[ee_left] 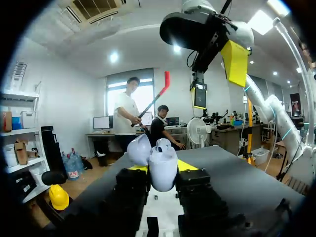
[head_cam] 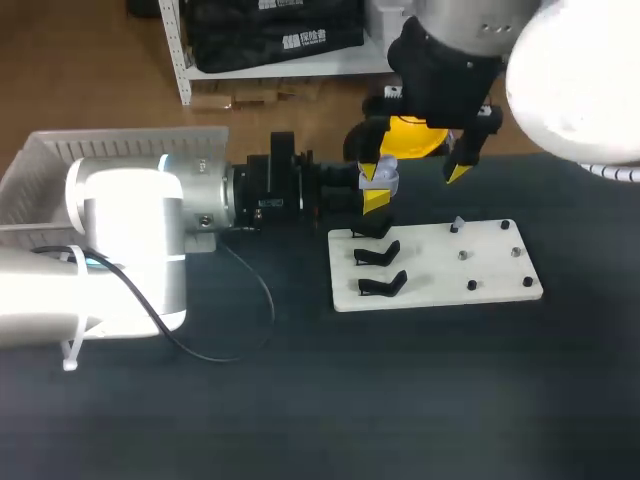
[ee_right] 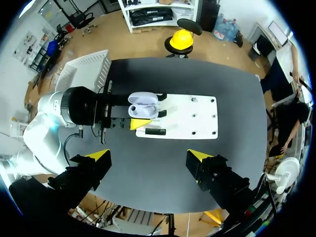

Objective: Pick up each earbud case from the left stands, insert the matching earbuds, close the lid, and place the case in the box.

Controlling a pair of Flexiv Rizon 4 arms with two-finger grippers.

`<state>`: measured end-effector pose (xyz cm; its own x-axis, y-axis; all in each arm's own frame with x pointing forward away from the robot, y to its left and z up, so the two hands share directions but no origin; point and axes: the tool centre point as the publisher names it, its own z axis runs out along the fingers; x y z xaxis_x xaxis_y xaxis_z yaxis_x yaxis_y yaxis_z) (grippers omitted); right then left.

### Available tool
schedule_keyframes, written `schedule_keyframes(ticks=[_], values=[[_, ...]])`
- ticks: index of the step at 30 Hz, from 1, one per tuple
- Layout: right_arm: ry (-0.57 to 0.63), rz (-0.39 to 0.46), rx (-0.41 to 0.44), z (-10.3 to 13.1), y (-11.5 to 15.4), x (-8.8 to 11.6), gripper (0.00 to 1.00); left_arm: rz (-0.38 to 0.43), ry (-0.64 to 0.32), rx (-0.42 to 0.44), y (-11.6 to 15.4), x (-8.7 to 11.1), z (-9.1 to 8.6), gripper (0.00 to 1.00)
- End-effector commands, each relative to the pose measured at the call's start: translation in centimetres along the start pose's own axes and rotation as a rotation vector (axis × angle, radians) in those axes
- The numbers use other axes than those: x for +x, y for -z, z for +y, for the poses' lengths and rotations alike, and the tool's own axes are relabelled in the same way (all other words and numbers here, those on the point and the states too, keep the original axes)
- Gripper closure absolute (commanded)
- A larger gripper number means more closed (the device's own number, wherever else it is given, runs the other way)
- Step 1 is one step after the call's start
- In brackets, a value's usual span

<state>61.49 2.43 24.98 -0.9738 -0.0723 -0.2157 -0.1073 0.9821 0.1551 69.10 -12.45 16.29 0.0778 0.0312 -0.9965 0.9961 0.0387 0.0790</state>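
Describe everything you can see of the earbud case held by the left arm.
The earbud case is small, rounded and glossy, of pale white plastic by its look. Its lid is swung open on the hinge. It sits upright between the fingers of the left gripper, which clamp its lower body from both sides, off the table by the stand end of the white board. Whether earbuds are inside is unclear.

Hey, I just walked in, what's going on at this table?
The left gripper is shut on an open white earbud case, holding it above the black stands at one end of the white board. The right gripper hangs open high above it, holding nothing. The lid is up, and the case is not yet in the white box.
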Motion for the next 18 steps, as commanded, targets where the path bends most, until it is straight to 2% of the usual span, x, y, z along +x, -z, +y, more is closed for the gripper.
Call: schedule_keyframes(ticks=[1,12,13,18], values=[[-0.003,-0.014,0.0,-0.1,0.0,0.2,0.0,-0.005,-0.005,-0.01,-0.1,0.1,-0.2,1.0],[-0.003,-0.014,0.0,-0.1,0.0,0.2,0.0,-0.005,-0.005,-0.01,-0.1,0.1,-0.2,1.0],[-0.042,-0.029,0.003,-0.8,0.0,0.1,0.0,-0.005,-0.005,-0.01,-0.1,0.1,-0.2,1.0],[-0.022,-0.091,0.039,-3.7,0.3,-0.7,0.0,-0.005,-0.005,-0.01,-0.1,0.1,-0.2,1.0]])
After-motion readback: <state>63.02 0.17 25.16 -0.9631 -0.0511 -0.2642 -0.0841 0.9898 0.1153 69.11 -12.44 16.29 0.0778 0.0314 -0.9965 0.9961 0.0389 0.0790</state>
